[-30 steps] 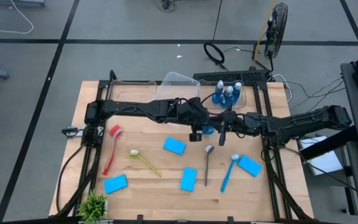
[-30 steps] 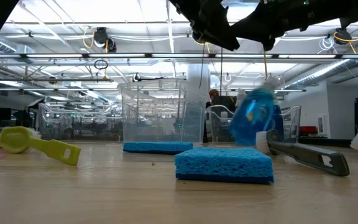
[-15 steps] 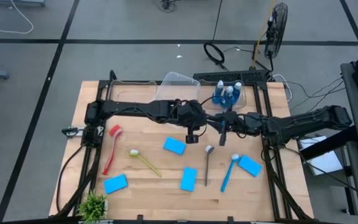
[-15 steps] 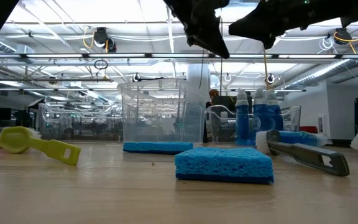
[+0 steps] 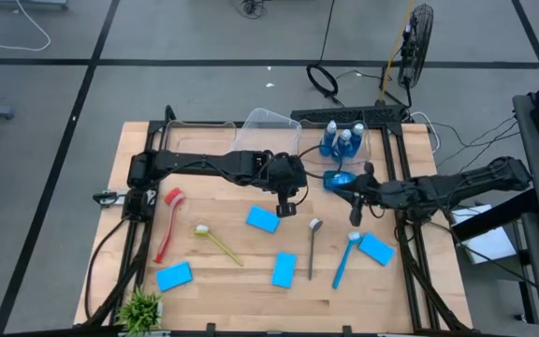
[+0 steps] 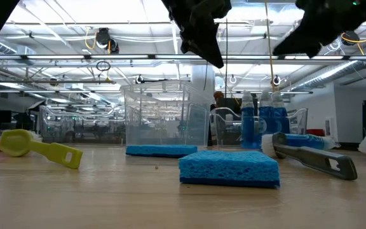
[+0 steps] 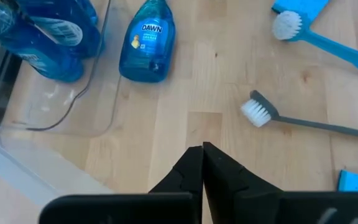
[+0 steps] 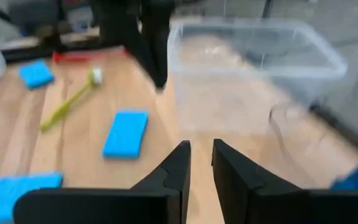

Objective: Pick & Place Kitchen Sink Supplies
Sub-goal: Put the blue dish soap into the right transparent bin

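**Now a bottle lies on the table, both grippers empty**

Here the left gripper (image 5: 288, 208) hangs above the middle of the table, and its jaws are pressed together with nothing between them. In the left wrist view the two fingers (image 7: 191, 168) meet in one dark wedge. Ahead of these jaws a loose bottle (image 5: 339, 180) lies on its side on the wood, just beside the bottle bin (image 5: 371, 140). In this bin three more bottles (image 5: 344, 140) stand upright. A grey brush (image 5: 313, 245) lies near the left jaws, on the side toward the right arm, and beyond it lies a blue brush (image 5: 342, 260), with its head touching a sponge (image 5: 376, 249).

The right gripper (image 5: 353, 214) is in the air near the loose bottle, apart from it. Its jaws stand a little apart, with a narrow gap, and they grasp nothing. In front of them, in the right wrist view, are a sponge (image 8: 126, 134), a yellow brush (image 8: 67, 99) and an empty clear bin (image 8: 253, 74).

On the far side from the right jaws a red brush (image 5: 167, 223) lies near the table edge, and two other sponges (image 5: 227, 271) lie near the front.
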`<move>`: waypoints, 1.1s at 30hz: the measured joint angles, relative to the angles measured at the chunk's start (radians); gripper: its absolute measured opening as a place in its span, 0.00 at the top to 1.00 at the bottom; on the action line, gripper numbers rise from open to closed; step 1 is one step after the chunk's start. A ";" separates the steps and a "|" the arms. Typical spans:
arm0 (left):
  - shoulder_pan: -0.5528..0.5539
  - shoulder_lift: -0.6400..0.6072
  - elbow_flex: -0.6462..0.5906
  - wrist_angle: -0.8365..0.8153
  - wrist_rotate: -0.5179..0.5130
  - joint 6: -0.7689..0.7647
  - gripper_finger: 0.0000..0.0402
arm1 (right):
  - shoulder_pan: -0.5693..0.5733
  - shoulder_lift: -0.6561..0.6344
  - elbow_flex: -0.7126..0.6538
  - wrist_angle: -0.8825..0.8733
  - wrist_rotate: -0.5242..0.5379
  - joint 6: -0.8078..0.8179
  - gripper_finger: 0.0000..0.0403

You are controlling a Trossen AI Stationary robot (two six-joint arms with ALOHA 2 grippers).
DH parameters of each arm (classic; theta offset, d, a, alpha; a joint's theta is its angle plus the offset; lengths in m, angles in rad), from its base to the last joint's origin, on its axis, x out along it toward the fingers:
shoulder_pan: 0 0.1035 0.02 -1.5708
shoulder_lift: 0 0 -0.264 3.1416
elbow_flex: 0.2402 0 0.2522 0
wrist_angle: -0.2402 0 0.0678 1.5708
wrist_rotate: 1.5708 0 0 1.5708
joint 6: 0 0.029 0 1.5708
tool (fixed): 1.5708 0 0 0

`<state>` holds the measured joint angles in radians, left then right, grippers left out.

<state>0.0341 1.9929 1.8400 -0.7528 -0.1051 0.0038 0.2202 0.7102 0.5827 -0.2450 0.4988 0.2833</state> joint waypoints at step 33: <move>0.145 0.001 0.000 -0.002 0.017 0.069 0.62 | -0.157 0.234 0.139 -0.726 -0.137 0.334 0.45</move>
<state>0.1793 1.9934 1.8400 -0.7551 -0.0880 0.0724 0.0634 0.9443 0.7219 -0.9707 0.3614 0.6168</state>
